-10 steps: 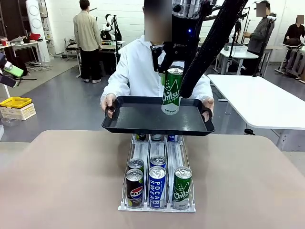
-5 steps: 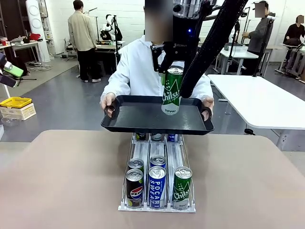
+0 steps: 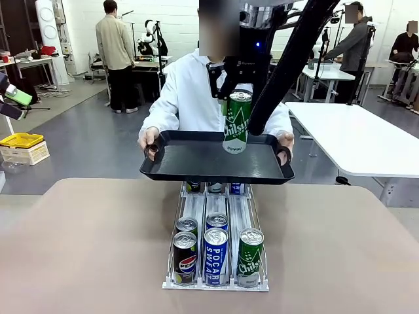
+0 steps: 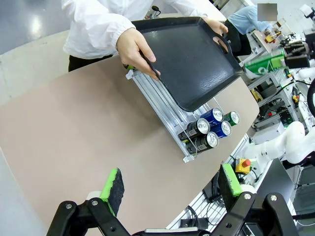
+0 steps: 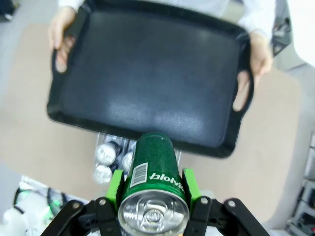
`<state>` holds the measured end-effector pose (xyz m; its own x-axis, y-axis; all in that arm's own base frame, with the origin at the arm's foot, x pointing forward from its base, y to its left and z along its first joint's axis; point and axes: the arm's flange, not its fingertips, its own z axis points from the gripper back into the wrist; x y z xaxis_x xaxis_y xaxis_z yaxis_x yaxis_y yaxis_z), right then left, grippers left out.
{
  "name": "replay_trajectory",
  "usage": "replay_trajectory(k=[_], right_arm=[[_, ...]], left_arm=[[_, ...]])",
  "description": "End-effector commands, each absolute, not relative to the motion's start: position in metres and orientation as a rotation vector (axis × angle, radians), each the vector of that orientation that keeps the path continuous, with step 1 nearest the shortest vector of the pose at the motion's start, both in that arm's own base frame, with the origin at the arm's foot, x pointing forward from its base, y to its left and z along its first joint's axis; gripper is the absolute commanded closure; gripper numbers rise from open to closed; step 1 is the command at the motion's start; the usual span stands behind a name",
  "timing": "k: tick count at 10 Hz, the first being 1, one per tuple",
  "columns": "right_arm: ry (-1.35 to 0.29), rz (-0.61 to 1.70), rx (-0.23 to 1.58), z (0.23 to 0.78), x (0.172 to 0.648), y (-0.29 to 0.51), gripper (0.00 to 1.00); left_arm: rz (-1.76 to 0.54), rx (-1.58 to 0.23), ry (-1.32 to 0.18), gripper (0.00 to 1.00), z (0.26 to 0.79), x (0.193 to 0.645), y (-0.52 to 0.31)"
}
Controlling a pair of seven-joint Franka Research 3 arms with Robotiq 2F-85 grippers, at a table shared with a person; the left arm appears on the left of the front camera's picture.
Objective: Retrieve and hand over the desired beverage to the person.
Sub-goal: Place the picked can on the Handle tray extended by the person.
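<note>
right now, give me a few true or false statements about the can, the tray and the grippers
1. The right gripper is shut on the green can. True.
2. The person holds the black tray one-handed. False: a hand grips each handle.
3. The left gripper carries a can. False: it is open and empty above the table.
4. The rack has three cans in its front row. True.

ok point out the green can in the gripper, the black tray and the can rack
green can (image 3: pixel 236 127), front view, on the label at mid-body
black tray (image 3: pixel 190 160), front view, on the bare floor left of the can
can rack (image 3: pixel 194 208), front view, on a bare stretch of its left lane
</note>
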<state>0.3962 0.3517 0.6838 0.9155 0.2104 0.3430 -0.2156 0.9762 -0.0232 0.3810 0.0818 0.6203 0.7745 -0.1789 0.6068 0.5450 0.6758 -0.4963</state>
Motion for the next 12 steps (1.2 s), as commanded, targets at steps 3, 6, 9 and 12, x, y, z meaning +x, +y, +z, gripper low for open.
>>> replay_trajectory(k=[3, 6, 9, 12], right_arm=[[-0.393, 0.278, 0.018, 0.687, 0.468, 0.376, 0.42], [-0.282, 0.282, 0.054, 0.658, 0.510, 0.378, 0.42], [-0.169, 0.266, 0.074, 0.626, 0.540, 0.378, 0.42], [-0.105, 0.261, 0.072, 0.601, 0.555, 0.378, 0.42]], left_arm=[[-0.452, -0.737, -0.570, 0.00, 0.620, 0.382, 0.083], [-0.452, -0.737, -0.570, 0.00, 0.620, 0.382, 0.083], [-0.452, -0.737, -0.570, 0.00, 0.620, 0.382, 0.083], [-0.452, -0.737, -0.570, 0.00, 0.620, 0.382, 0.083]])
